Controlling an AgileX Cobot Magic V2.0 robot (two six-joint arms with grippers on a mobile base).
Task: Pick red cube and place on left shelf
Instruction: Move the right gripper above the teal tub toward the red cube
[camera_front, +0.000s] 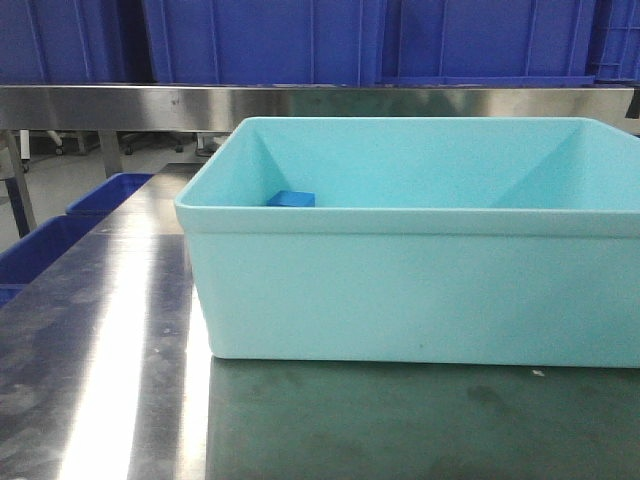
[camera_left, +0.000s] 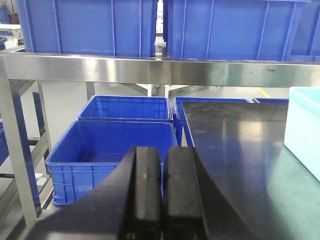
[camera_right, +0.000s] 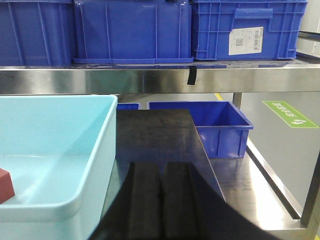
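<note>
1. Left gripper (camera_left: 163, 155) is pinched shut with nothing between the fingers. Right gripper (camera_right: 161, 170) is the same, closed and empty.
2. Red cube (camera_right: 5, 186) sits inside the teal bin (camera_right: 100, 150), at about 9 o'clock from the right gripper, only partly in frame.
3. Left shelf (camera_left: 150, 70) runs across at 12 o'clock from the left gripper, with blue crates (camera_left: 85, 25) on top.
4. Small blue block (camera_front: 291, 199) is in the bin too, around 10 o'clock in the front view.

The cube (camera_right: 5, 186) is red, tub (camera_front: 420, 290) pale turquoise, crates (camera_right: 132, 30) deep blue (left shelf (camera_left: 150, 70) silvery)
</note>
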